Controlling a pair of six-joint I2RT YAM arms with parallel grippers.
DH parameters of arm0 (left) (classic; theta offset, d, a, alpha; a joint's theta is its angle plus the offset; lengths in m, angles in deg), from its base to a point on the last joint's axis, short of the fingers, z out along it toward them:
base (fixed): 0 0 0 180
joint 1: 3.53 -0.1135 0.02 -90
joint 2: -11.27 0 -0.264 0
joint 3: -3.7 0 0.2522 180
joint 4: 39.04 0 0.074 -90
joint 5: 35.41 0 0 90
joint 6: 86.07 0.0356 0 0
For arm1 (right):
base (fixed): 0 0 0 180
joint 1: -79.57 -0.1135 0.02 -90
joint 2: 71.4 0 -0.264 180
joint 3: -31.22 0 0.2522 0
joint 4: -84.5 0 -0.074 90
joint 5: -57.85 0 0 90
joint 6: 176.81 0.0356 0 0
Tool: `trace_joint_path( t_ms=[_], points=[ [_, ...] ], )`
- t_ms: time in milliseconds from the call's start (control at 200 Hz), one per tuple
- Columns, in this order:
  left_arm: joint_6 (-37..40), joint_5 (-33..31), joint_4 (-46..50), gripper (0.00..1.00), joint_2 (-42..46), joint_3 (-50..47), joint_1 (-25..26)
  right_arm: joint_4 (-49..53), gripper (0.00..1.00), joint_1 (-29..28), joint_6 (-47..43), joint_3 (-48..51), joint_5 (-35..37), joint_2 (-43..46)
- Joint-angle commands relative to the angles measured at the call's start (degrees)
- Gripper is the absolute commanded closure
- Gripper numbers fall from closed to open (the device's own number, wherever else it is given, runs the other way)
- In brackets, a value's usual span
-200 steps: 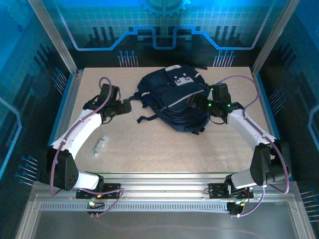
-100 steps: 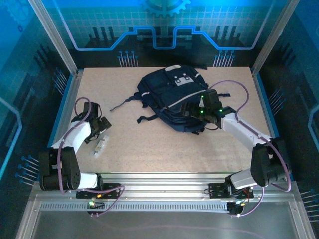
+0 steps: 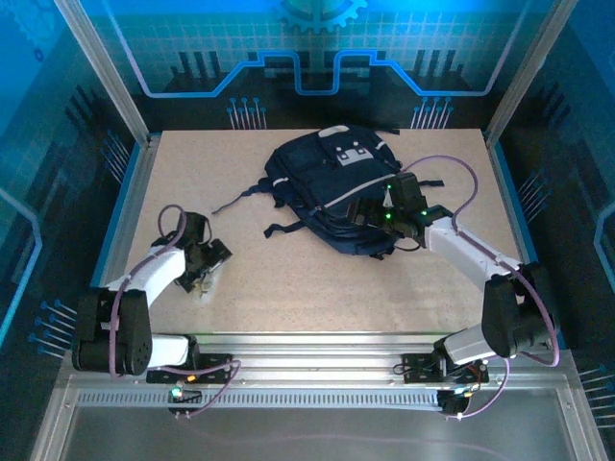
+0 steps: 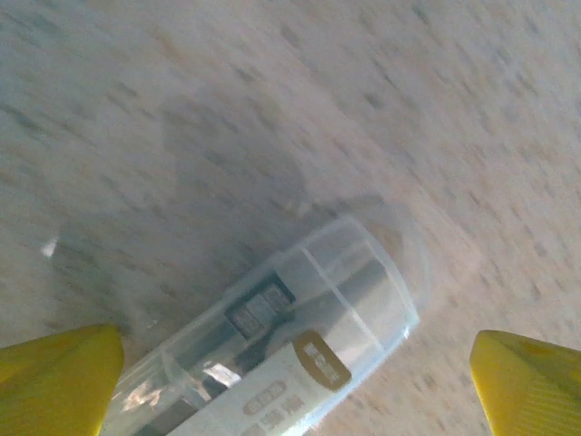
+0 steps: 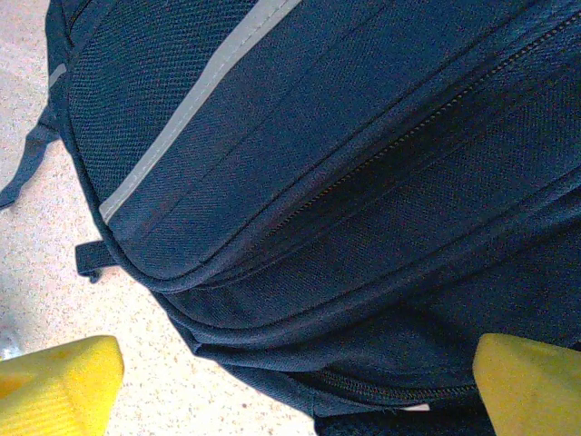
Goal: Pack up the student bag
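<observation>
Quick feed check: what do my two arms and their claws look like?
The left arm and right arm match: white link covers, black joints and bases, a purple cable looping along each. The wrists are black, with green lights on the right one. The left claw and right claw have yellow fingertips.
</observation>
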Motion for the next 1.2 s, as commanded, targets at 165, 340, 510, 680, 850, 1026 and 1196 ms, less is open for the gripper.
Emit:
trace_joint_path(
  t_ms=[165,340,510,680,850,1026,1196],
  points=[
    [-3.11,-3.60,6.33,0.01,1.97,3.68,9.03,0.02,0.00,-0.65,1.32,1.15,-0.26,0.99],
    [3.07,-4.13,9.19,0.01,-1.35,4.92,9.10,-0.06,0.00,-0.64,1.87,1.33,-0.03,1.18],
    [6.90,-3.42,6.90,0.08,-6.56,5.19,9.12,-1.12,0.00,-0.73,3.00,2.11,-0.66,1.70],
    [8.21,-2.01,4.93,0.23,-10.28,6.14,9.11,-1.04,0.00,-0.99,3.18,2.81,-0.44,3.28],
    [8.24,-1.45,3.18,0.49,-10.44,6.62,9.10,-1.04,0.00,-1.83,1.99,3.88,1.28,6.03],
    [7.14,0.84,2.55,0.56,-9.53,10.01,9.18,-1.93,0.00,-4.16,-0.56,3.33,-0.64,5.63],
    [3.80,3.37,1.77,0.55,-6.96,15.06,11.70,-6.37,0.00,-8.73,-3.10,2.00,-7.78,1.94]
  ],
)
